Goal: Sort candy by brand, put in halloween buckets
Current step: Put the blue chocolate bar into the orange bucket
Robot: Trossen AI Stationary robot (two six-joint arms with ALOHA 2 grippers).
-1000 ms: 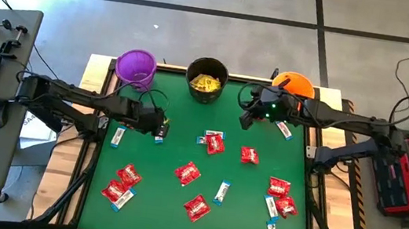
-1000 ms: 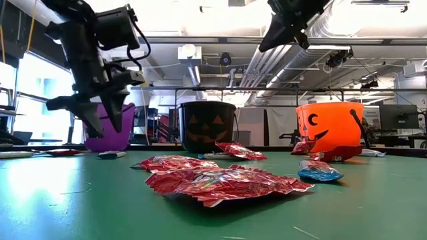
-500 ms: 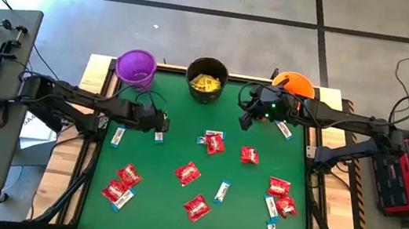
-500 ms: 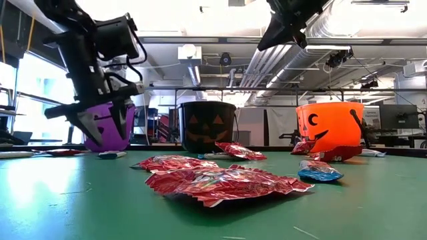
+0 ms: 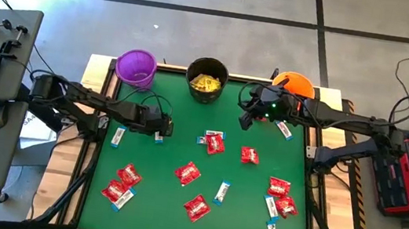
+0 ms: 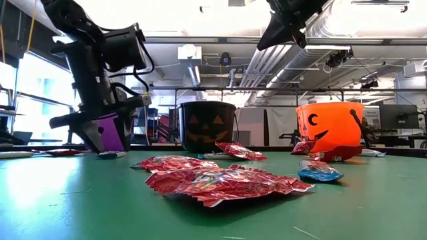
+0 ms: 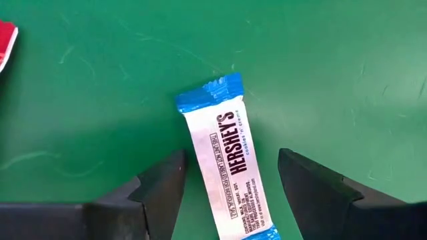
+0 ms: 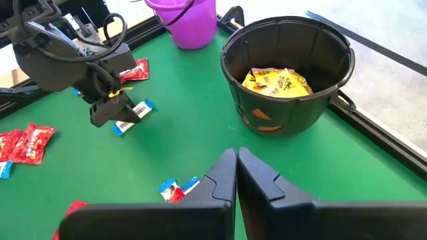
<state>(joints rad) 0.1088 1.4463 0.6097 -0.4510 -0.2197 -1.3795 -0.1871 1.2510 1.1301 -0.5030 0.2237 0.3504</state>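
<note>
**Mia:** Since the table [image 5: 184, 147] is the biggest thing, what is on it?

**Ben:** It has a green top. Three buckets stand in a row at the far edge. The purple bucket [image 5: 135, 67] is on the left, the black bucket [image 5: 208, 78] is in the middle, and the orange bucket [image 5: 294, 83] is on the right. Maybe they stand there so both arms can reach them.

**Mia:** Is anything in them?

**Ben:** The black one holds the yellow packets [image 8: 277, 83]. No yellow ones lie on the green top, so that kind looks sorted. The other two look empty.

**Mia:** What does the big arm on the left do?

**Ben:** The left gripper [image 7: 230, 177] is low over the table, near the purple bucket. Its jaws are partly open and hold nothing. A white-and-blue bar [image 7: 229, 167] lies flat on the green, right between the two fingers. The jaws stand on each side of it, probably so they can pinch it next.

**Mia:** And the other arm?

**Ben:** The right gripper [image 8: 236, 175] hangs up in the air between the black and orange buckets. Its jaws are pressed together with nothing in them. It seems to wait.

**Mia:** What is still small and loose?

**Ben:** Many red packets [image 5: 187, 173] and more white-and-blue bars are spread over the middle and near side. Lots of sorting is left.
</note>
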